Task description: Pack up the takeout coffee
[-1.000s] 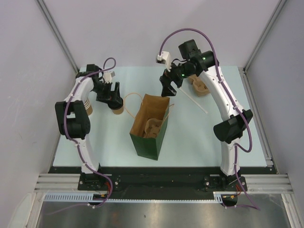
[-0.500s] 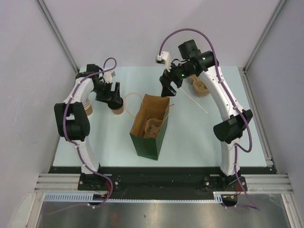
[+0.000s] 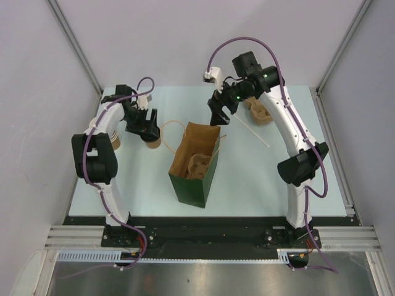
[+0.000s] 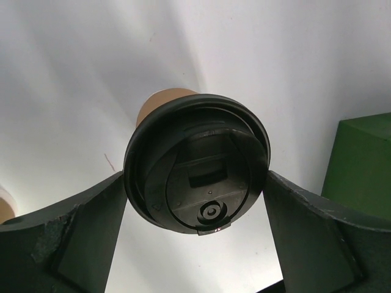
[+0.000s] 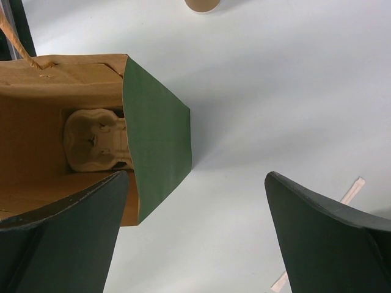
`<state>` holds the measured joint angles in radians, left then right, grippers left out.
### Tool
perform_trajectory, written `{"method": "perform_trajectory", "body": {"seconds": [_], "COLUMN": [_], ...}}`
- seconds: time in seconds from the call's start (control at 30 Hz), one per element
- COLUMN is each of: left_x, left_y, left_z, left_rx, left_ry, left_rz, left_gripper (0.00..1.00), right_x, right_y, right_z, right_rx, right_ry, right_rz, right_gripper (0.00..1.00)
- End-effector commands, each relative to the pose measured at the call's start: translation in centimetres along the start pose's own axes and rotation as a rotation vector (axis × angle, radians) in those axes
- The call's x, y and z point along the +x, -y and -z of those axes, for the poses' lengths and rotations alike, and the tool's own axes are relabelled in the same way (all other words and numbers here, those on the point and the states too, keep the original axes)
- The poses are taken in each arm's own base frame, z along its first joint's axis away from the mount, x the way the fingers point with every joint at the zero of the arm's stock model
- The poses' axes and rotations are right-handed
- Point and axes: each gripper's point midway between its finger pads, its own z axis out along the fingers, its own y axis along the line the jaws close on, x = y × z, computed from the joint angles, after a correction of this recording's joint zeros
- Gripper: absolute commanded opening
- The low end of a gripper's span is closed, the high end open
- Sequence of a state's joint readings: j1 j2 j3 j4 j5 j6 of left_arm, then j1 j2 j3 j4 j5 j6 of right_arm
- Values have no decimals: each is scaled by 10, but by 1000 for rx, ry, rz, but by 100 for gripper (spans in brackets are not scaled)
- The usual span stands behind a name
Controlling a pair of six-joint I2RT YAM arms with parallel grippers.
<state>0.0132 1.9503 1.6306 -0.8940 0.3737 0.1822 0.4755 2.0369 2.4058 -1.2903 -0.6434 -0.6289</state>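
Top external: pale mint table [image 3: 247,179] inside grey walls, metal rail along the bottom of the frame. The takeout coffee [image 3: 152,140] stands on the table left of centre, just left of the open green paper bag [image 3: 194,163], not in it. Left gripper [image 3: 148,126] is over it; in left wrist view the fingers [image 4: 91,238] bracket the black lid [image 4: 198,162] at its rim, and I cannot tell if they squeeze. Right gripper [image 3: 219,111] hovers at the bag's top edge, jaws spread, holding nothing. Pulp carrier [image 5: 95,139] sits in the bag bottom. Cup stack [image 3: 115,140] at far left, straw [image 3: 253,132] and a second carrier [image 3: 259,112] upper right.
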Motion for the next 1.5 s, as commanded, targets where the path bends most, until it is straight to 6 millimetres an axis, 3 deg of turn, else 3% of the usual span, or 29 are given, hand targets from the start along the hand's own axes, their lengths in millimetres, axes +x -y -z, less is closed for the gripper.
{"method": "perform_trajectory", "body": {"seconds": [0.0, 0.3, 0.43, 0.47, 0.83, 1.23, 1.47], "left_x": [-20, -22, -25, -25, -21, -15, -13], "left_y": [5, 3, 2, 13, 12, 12, 12], "left_z": [24, 29, 32, 28, 23, 16, 14], "left_rx": [-36, -50, -64, -54, -56, -63, -59], "left_ry": [90, 102, 113, 107, 86, 63, 57], "left_rz": [-31, -37, -49, -77, -81, -91, -90], "left_gripper": [95, 97, 95, 94, 88, 95, 95], "right_x": [-15, -13, -13, -13, -14, -13, -12], "right_y": [-6, -7, -7, -7, -7, -7, -7], "right_z": [19, 20, 22, 21, 22, 22, 23], "right_rx": [25, 20, 24, 22, 24, 26, 26], "right_ry": [40, 35, 36, 37, 39, 33, 32], "right_rz": [40, 39, 42, 42, 44, 42, 42], "right_gripper": [100, 100, 100, 100, 100, 100, 100]}}
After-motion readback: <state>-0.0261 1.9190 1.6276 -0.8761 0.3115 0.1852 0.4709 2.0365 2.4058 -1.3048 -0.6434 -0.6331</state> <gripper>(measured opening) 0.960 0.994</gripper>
